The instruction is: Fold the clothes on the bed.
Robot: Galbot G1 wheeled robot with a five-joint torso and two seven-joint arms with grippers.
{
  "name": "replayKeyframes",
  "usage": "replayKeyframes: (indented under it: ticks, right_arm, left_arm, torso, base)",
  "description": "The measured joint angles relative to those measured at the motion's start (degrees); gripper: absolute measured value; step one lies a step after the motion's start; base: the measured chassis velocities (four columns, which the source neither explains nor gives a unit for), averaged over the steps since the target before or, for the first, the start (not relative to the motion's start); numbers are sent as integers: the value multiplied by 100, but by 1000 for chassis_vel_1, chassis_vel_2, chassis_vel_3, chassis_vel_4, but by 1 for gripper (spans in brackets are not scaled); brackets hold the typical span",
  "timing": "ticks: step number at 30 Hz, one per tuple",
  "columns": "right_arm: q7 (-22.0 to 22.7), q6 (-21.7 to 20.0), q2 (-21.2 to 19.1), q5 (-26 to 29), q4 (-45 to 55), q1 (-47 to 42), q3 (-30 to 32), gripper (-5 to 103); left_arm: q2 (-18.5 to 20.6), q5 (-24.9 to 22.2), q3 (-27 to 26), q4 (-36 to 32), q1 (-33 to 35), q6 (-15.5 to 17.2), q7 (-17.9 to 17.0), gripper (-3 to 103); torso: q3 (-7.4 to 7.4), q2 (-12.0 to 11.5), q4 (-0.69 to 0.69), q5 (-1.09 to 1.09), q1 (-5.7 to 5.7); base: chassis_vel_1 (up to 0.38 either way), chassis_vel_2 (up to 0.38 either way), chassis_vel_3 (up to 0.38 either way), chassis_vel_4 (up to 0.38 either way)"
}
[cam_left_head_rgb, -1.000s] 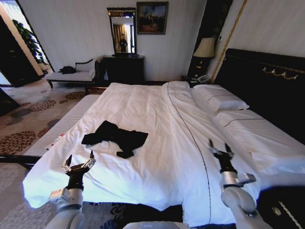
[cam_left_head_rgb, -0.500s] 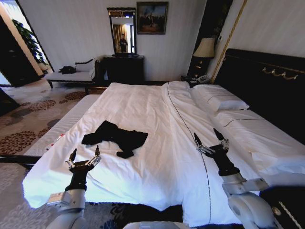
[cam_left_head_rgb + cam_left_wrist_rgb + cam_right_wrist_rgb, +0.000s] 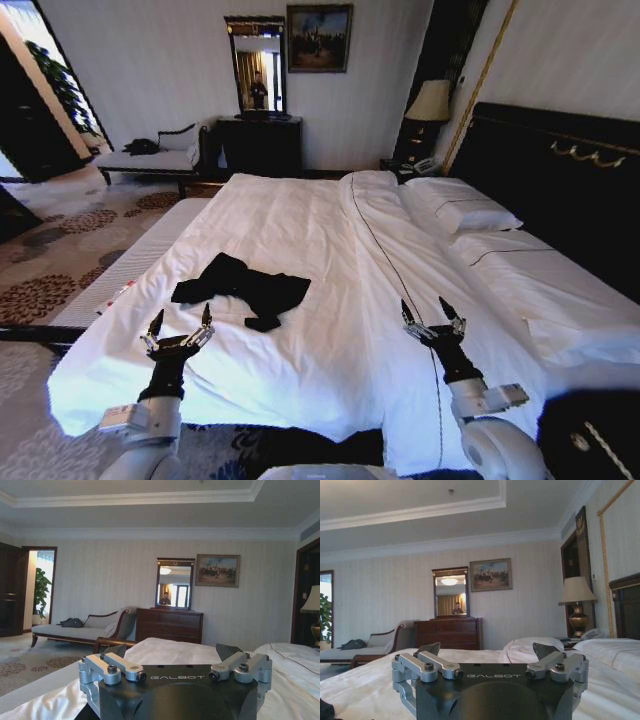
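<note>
Black T-shirt [image 3: 242, 288] crumpled crosswise

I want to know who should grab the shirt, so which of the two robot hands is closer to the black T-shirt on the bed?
The left hand, open over the bed's near edge just short of the black T-shirt. The right hand hangs open far across the white duvet.

Dark dresser [image 3: 260, 145] against far wall, mirror [image 3: 256, 64] above, painting [image 3: 319, 37] beside. Bench [image 3: 158, 157] at left, dark bundle [image 3: 141, 147] on it, maybe bag. Lamp [image 3: 431, 101] by headboard. Patterned carpet [image 3: 60, 250].
</note>
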Motion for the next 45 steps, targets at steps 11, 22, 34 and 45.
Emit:
replayKeyframes:
  ticks: [11, 22, 34, 45]
  right_arm:
    - [6, -15, 37, -101, -122, 63, 4, 100]
    - [15, -4, 27, -147, -153, 94, 20, 100]
    - [48, 45, 80, -234, -150, 99, 22, 100]
    - [90, 106, 159, -349, -156, 85, 13, 100]
  left_arm:
    - [1, 63, 19, 55, -14, 0, 6, 100]
    - [-7, 140, 69, 112, -20, 3, 2, 100]
    - [-12, 175, 69, 99, 10, -12, -16, 100]
    - [27, 158, 28, 65, 39, -18, -19, 100]
  torso:
    - [0, 0, 0, 0, 0]
    - [0, 0, 0, 0, 0]
    - [0, 0, 0, 0, 1]
    - [0, 0, 0, 0, 2]
  base:
    - [0, 0, 0, 0]
    - [0, 0, 0, 0]
    - [0, 0, 0, 0]
    - [0, 0, 0, 0]
